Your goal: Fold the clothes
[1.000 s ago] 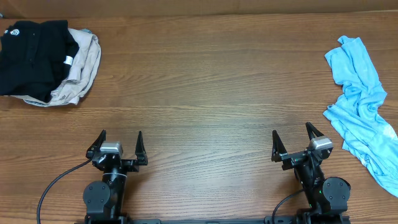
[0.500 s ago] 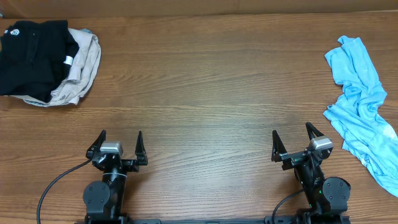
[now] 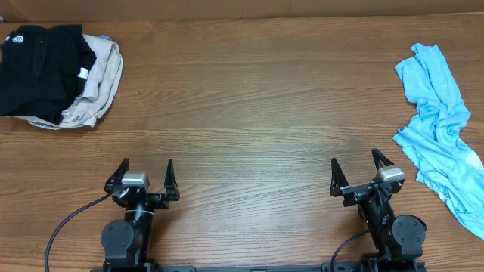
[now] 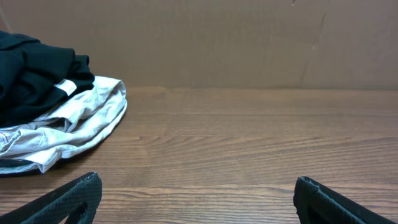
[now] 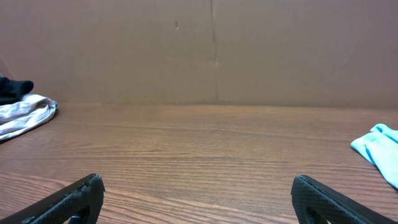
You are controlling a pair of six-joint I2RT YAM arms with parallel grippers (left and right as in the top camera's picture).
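Sky-blue T-shirt (image 3: 439, 143) is the thing to fold. It lies crumpled along the right edge of the desk (image 3: 242, 98), from near the far right corner down toward the near one, and its lower part goes out of the overhead view. No lettering shows on it from here.

From left to right: in the far left corner a black garment (image 3: 38, 68) with a small white logo lies on a beige garment (image 3: 102, 83), the two touching in one heap. At the near edge stands the left arm (image 3: 132, 200). The left jaws are spread wide and hold nothing; their dark fingertips (image 4: 68, 198) sit at the two lower corners of the wrist view, with bare wood between them. Further right, also at the near edge, is the right arm (image 3: 382, 200). The right jaws are equally spread and empty. Its wrist camera catches only a small blue corner of the T-shirt at the right border.

Compared with one second ago and half a second ago, nothing has changed: both arms have the same pose and the cloth has the same wrinkles. I judge that the folding is not yet begun. The right arm is the nearer one to the T-shirt, so probably it must first reach the cloth and bring it toward the middle of the desk, where it can be spread flat.
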